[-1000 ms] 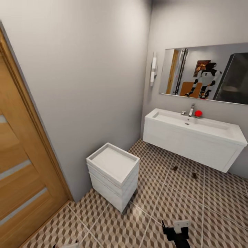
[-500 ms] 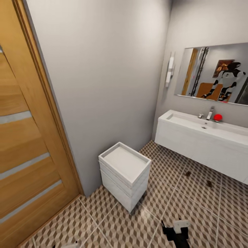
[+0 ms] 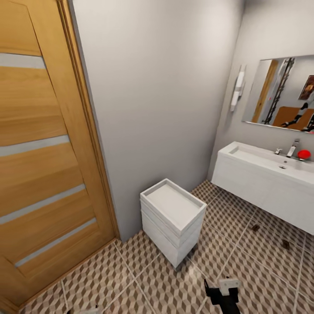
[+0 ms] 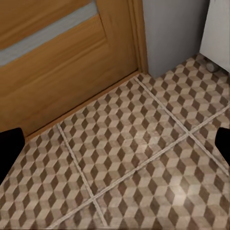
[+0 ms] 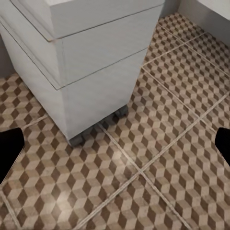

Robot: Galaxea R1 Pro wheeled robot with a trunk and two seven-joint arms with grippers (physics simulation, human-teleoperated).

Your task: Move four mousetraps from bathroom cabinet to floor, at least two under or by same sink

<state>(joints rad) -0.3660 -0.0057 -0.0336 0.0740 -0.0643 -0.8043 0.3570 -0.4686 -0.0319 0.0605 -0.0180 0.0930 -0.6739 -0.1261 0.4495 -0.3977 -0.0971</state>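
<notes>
Mousetraps (image 3: 255,227) look light, stiff, flat on bathroom floor (image 3: 144,283); I'd pinch board edges; both grippers' fingers spread, empty.

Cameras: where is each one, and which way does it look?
Head view: high up, looking down at the drawer unit, sink and door; right gripper at the bottom.
Left wrist view: low, facing floor and door; dark fingertips at the edges.
Right wrist view: low, facing the drawer unit's base.
All three share the floor.
</notes>
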